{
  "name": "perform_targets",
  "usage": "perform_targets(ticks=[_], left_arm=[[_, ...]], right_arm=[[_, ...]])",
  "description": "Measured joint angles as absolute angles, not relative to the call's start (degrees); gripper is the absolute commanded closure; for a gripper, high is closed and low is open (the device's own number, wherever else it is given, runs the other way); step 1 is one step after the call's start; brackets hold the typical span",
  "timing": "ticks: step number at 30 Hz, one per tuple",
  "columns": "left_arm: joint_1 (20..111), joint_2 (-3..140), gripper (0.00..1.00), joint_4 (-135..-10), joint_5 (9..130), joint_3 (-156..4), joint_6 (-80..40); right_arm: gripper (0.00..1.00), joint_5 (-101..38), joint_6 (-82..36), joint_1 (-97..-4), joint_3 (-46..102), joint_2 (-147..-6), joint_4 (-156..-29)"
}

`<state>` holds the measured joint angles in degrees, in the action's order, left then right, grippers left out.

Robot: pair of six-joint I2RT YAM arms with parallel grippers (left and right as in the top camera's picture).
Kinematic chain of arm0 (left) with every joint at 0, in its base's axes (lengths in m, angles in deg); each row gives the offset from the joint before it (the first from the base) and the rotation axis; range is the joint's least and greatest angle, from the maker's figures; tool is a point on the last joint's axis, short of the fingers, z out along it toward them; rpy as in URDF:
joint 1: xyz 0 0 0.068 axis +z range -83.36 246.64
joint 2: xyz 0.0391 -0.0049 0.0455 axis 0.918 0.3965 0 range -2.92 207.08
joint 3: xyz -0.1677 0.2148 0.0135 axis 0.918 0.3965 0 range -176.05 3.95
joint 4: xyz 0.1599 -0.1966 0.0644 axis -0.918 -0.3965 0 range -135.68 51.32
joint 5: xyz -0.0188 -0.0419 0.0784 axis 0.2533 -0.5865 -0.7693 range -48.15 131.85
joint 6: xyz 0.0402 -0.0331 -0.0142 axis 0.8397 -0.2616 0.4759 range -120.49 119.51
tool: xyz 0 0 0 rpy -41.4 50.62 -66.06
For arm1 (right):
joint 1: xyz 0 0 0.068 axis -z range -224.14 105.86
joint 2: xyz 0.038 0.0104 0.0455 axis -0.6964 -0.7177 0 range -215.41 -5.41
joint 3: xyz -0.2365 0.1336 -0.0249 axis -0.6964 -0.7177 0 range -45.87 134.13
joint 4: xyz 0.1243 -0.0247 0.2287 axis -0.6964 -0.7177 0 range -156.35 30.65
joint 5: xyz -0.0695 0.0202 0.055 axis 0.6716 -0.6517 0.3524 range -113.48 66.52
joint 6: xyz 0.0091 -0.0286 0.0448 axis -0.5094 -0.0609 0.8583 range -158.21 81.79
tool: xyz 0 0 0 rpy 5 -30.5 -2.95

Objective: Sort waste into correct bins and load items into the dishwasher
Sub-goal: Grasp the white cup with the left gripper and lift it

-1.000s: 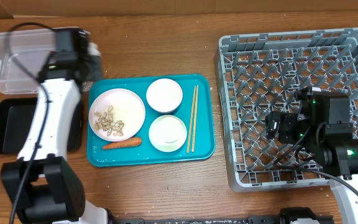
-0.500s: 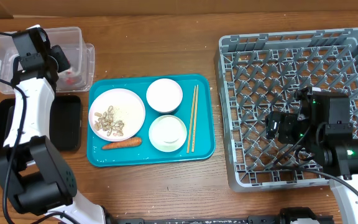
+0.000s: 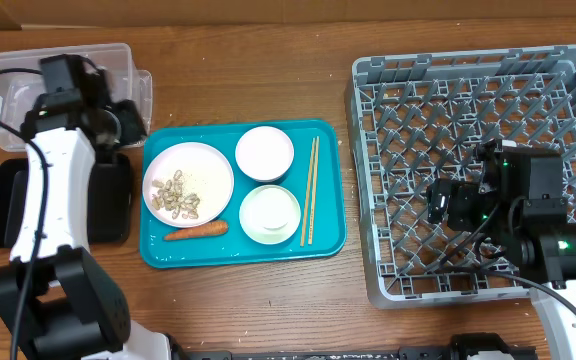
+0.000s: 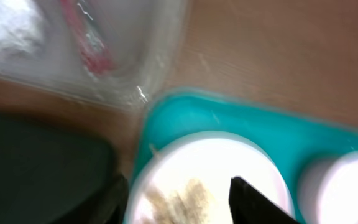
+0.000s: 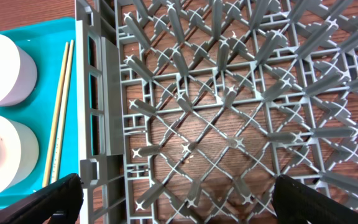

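Note:
My left gripper (image 3: 124, 124) hangs open between the clear tub (image 3: 28, 75) and the teal tray (image 3: 328, 245), with nothing between its fingers (image 4: 252, 200). In the blurred left wrist view a red wrapper (image 4: 89, 45) lies inside the clear tub (image 4: 36, 59), and the plate (image 4: 210, 162) with peanut shells (image 4: 179, 199) sits under the jaws. On the teal tray are the plate (image 3: 211, 165), peanut shells (image 3: 178, 195), a carrot (image 3: 196, 230), two white bowls (image 3: 265, 152) (image 3: 270, 213) and chopsticks (image 3: 310, 190). My right gripper (image 3: 446, 205) stands wide open over the grey dish rack (image 3: 468, 80), empty (image 5: 188, 205).
The black tray (image 3: 3, 205) lies at the left, below the clear tub and partly under my left arm. The rack's upright pegs (image 5: 229, 81) fill the floor under my right gripper. In the right wrist view the chopsticks (image 5: 58, 118) lie just left of the rack wall (image 5: 101, 93).
My left gripper opened and let go of the red wrapper over the clear tub, then swung back toward the teal tray's plate. The right arm has not moved.

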<state>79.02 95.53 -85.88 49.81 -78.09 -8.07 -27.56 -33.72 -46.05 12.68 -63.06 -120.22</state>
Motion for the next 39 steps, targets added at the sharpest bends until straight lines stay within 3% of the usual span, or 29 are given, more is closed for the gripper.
perform_targets(ticks=[6, 10, 13, 21, 26, 30, 32, 33, 39], left_arm=[[68.0, 94.2, 0.35, -102.3, 52.3, -78.2, -7.6], [59.6, 94.2, 0.35, -108.4, 52.8, -78.2, -7.6], [51.8, 94.2, 0.35, -110.3, 52.7, -78.2, -8.0], [43.1, 94.2, 0.39, -107.0, 49.4, -75.6, -13.2], [42.2, 94.2, 0.50, -101.6, 48.7, -70.1, -15.6], [42.2, 94.2, 0.72, -98.1, 48.4, -65.6, -16.7], [42.2, 94.2, 0.92, -96.9, 48.2, -64.5, -16.9], [42.2, 94.2, 0.96, -96.5, 48.2, -64.2, -17.0], [42.4, 94.2, 0.96, -97.1, 47.8, -64.7, -17.0]], right_arm=[[0.00, -27.6, -33.7, -46.0, 12.7, -63.1, -120.2], [0.00, -27.6, -33.7, -46.0, 12.7, -63.1, -120.2], [0.00, -27.6, -33.7, -46.0, 12.7, -63.1, -120.2], [0.00, -27.6, -33.7, -46.0, 12.7, -63.1, -120.4], [0.00, -27.6, -33.7, -46.0, 12.7, -63.1, -120.4], [0.00, -27.6, -33.7, -46.0, 12.7, -63.1, -120.5], [0.00, -27.6, -33.7, -46.0, 12.7, -63.1, -120.5], [0.00, -27.6, -33.7, -46.0, 12.7, -63.1, -120.5], [0.00, -27.6, -33.7, -46.0, 12.7, -63.1, -120.5]])
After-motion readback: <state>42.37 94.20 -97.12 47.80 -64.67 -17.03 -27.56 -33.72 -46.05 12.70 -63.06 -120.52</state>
